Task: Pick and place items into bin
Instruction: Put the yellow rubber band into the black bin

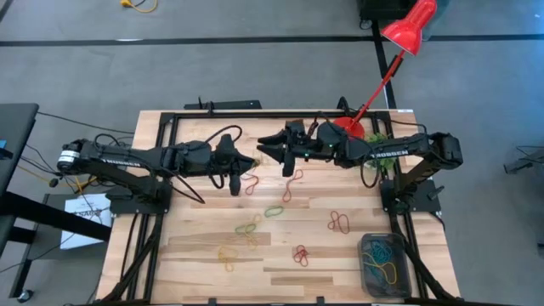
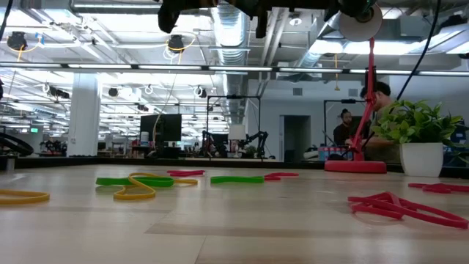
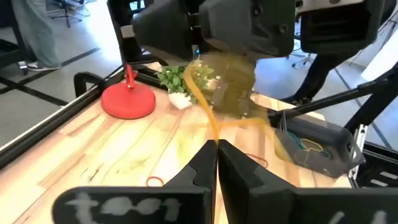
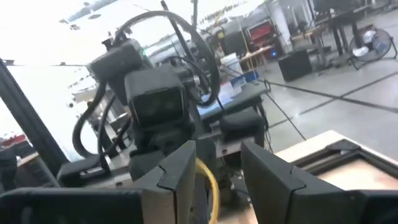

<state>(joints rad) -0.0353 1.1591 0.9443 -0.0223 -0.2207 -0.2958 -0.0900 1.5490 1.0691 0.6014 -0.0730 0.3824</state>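
Both arms are raised over the far middle of the wooden table point(image 1: 195, 255), their grippers facing each other. The left gripper point(image 3: 216, 149) has its fingers pressed together on a thin yellow band point(image 3: 205, 109), a soft rubbery loop that stretches from the pinch up toward the right gripper point(image 4: 214, 165), whose two dark fingers stand spread with the same band showing in the gap between them. In the high view the two grippers, left point(image 1: 252, 160) and right point(image 1: 265, 150), nearly meet. The remaining loops lie flat on the pale, grained planks below and nearer the front: a red twisted one point(image 1: 292, 185) just under the grippers, a green oval point(image 1: 274, 211), a red pair point(image 1: 338, 223), a yellow tangle point(image 1: 246, 228), another yellow loop point(image 1: 226, 255) and a red one point(image 1: 300, 254). The bin point(image 1: 406, 274), a dark translucent tray with rounded corners, sits at the front right corner, well apart from both grippers, and holds several blue, green and yellow bands. A red lamp base point(image 3: 128, 102) and a small potted plant point(image 2: 419, 136) stand at the far right.
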